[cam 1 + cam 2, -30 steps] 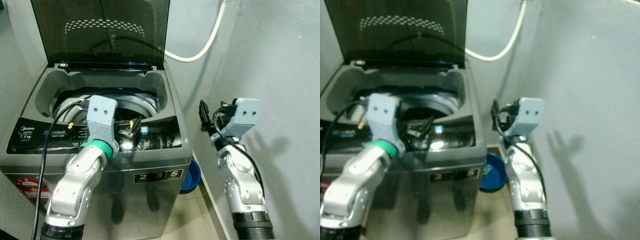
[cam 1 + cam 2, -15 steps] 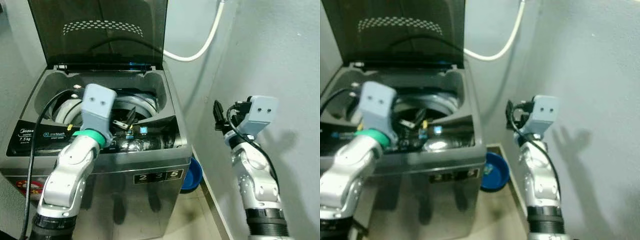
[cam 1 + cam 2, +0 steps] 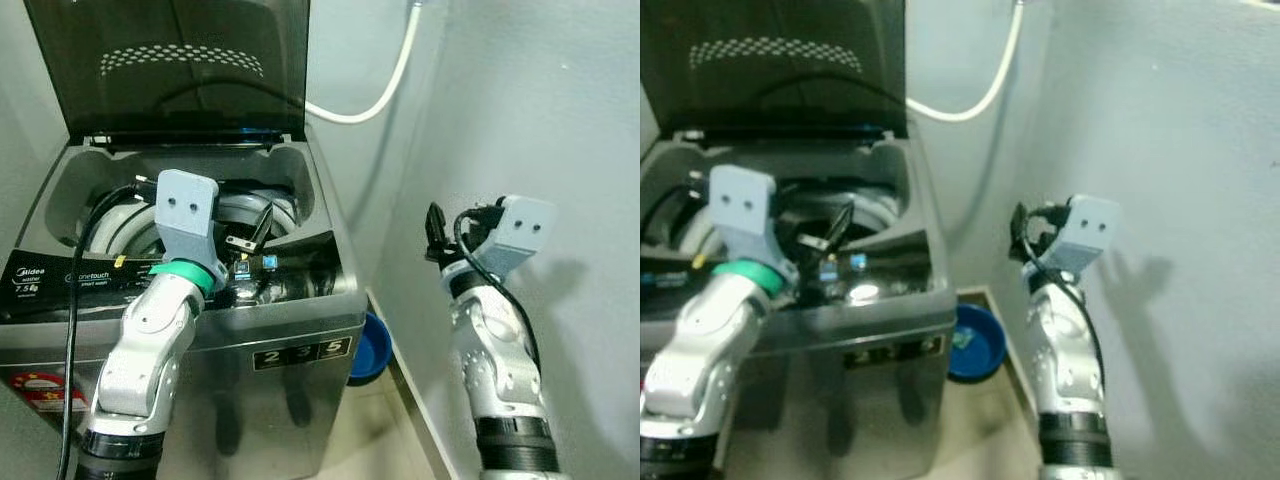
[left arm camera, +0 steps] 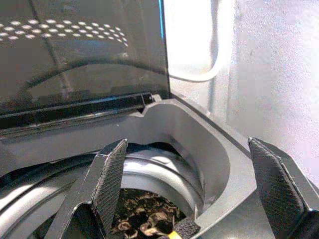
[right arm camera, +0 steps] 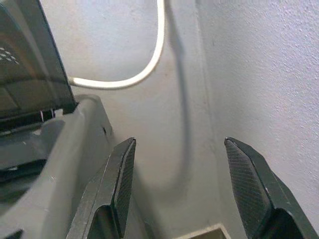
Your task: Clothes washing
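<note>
Loading check at the open washing machine (image 3: 200,310).

Best done by easing the left gripper (image 4: 184,199) straight down past the drum rim, fingers (image 4: 107,184) kept spread wide and empty until over the dark patterned clothes (image 4: 142,221) just below and between the tips. Bent at the elbow, wrist raised over the control panel (image 3: 120,275), pointing toward the upright lid (image 3: 170,60). Right gripper (image 5: 184,189) held chest-high beside the wall, likewise parted wide, holding nothing, white hose (image 5: 144,69) well ahead.
</note>
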`<state>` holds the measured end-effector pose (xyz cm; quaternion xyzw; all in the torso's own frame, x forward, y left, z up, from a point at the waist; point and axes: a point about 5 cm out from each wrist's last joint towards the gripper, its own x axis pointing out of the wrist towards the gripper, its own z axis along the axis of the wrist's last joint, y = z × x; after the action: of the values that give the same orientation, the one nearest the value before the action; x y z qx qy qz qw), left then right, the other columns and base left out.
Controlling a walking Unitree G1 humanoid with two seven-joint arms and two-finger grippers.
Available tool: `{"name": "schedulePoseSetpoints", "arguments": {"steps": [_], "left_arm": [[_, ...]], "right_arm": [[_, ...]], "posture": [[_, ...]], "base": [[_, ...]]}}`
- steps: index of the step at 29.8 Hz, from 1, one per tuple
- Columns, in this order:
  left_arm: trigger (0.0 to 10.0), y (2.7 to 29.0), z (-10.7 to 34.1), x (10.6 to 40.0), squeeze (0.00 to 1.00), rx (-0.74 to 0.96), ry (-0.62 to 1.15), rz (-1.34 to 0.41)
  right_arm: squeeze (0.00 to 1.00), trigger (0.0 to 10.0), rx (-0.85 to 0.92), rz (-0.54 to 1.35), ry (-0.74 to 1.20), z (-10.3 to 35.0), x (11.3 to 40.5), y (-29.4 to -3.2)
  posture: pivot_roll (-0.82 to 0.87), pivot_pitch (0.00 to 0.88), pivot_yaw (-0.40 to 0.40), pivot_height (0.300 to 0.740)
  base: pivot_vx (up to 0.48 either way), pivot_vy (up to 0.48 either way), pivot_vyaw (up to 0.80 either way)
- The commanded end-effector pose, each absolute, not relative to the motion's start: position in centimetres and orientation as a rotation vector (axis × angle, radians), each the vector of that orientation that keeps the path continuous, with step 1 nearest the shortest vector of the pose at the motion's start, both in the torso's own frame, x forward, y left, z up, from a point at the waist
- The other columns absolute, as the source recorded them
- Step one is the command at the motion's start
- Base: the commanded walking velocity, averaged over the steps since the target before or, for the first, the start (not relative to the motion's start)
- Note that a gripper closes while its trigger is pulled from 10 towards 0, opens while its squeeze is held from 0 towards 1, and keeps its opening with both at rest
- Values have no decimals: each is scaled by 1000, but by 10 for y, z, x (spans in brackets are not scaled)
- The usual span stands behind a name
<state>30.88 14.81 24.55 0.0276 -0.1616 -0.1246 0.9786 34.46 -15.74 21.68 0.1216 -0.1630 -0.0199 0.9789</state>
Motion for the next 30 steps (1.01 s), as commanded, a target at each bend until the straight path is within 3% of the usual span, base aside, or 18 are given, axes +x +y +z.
{"name": "schedulePoseSetpoints", "arguments": {"steps": [1,11,20,30], "left_arm": [[10000,150,245,306,0,50,-343,-249],[10000,159,247,307,0,62,-373,-182],[10000,167,245,306,0,64,-353,-144],[10000,176,246,303,0,119,-369,-97]], "right_arm": [[0,10000,261,-26,-323,215,345,-154],[0,10000,320,-19,-402,220,339,-143],[0,10000,429,-4,-351,212,336,-143],[0,10000,321,-31,-326,204,340,-139]], "posture": [[21,0,5,740],[50,0,-17,740],[67,0,-21,740],[89,0,-19,740]], "base": [[0,0,0],[0,0,0],[0,0,0],[0,0,0]]}}
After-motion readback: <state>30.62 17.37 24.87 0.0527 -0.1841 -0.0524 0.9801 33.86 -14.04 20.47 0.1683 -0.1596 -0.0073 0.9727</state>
